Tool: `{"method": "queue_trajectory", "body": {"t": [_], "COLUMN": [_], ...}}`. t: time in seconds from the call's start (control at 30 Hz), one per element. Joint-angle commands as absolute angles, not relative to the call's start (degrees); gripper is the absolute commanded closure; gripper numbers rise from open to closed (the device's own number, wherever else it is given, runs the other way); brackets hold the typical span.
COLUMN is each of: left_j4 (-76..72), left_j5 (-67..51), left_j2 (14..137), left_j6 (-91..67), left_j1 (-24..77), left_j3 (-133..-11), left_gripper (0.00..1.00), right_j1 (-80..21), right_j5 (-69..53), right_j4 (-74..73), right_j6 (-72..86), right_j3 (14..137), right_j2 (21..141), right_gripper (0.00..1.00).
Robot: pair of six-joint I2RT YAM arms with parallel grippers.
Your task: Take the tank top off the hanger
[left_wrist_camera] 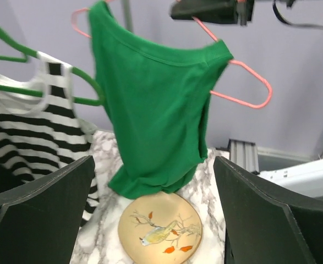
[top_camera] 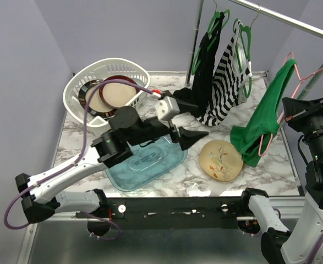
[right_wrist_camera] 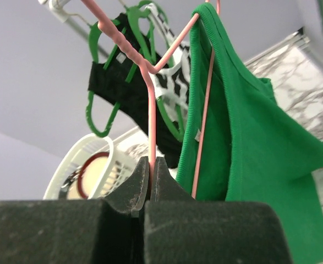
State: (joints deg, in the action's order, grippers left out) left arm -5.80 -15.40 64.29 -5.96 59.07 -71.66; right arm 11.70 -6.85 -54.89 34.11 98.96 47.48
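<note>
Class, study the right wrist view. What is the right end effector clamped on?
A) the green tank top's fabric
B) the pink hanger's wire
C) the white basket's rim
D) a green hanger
B: the right end effector is closed on the thin wire of the pink hanger, while the green tank top hangs beside it, outside the grip.

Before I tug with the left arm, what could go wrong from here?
The right end effector pinches only thin wire of the pink hanger; a tug could twist it loose. The green tank top hangs with its hem close to the plate and might drag it.
</note>
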Motion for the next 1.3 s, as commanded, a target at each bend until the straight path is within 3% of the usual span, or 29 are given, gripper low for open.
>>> {"method": "queue_trajectory", "body": {"t": [0.0, 0.33, 0.7, 0.83, 0.87, 0.97, 1.0, 1.07, 1.1, 1.17, 1.27], "left_j4": [-17.4, -23.6, -31.8, -31.1, -30.4, -26.7, -25.8, -25.2, -25.1, -23.4, -22.8], "left_j5": [-8.9, -2.9, 7.0, 7.6, 7.6, 7.0, 6.9, 7.1, 7.1, 7.4, 10.3], "left_j2": [68.7, 87.0, 93.3, 94.9, 95.0, 95.0, 94.8, 93.3, 92.6, 90.8, 89.0], "left_j6": [1.3, 4.6, 6.2, 6.9, 7.2, 8.1, 8.3, 8.6, 8.9, 9.1, 8.4], "left_j1": [65.7, 75.7, 76.6, 76.6, 76.6, 76.7, 76.9, 77.3, 77.4, 77.4, 77.4], "left_j3": [-70.9, -78.4, -79.4, -80.3, -80.4, -81.5, -81.6, -80.5, -79.2, -78.4, -77.3], "left_gripper": [0.01, 0.01, 0.02, 0.09, 0.11, 0.35, 0.53, 0.68, 0.83, 1.00, 1.00], "right_j1": [12.0, 12.0, 12.0, 12.0, 12.0, 12.0, 12.0, 12.0, 12.0, 12.0, 12.0], "right_j5": [-12.7, -12.8, -16.0, -16.4, -16.5, -17.0, -16.9, -15.6, -15.0, -13.1, -11.8], "right_j4": [-49.1, -46.0, -44.7, -43.7, -43.6, -42.4, -42.2, -42.2, -42.2, -42.5, -40.8], "right_j6": [41.9, 45.8, 48.2, 48.6, 48.6, 49.0, 49.0, 48.4, 47.5, 46.3, 44.6], "right_j3": [96.3, 92.5, 91.2, 90.0, 90.0, 89.4, 89.4, 89.5, 89.6, 89.3, 87.7], "right_j2": [44.7, 41.7, 39.6, 39.3, 39.2, 38.9, 38.9, 39.1, 39.3, 39.7, 39.7], "right_gripper": [0.99, 0.99, 0.99, 0.99, 0.99, 0.99, 0.99, 0.99, 0.99, 0.99, 0.99]}}
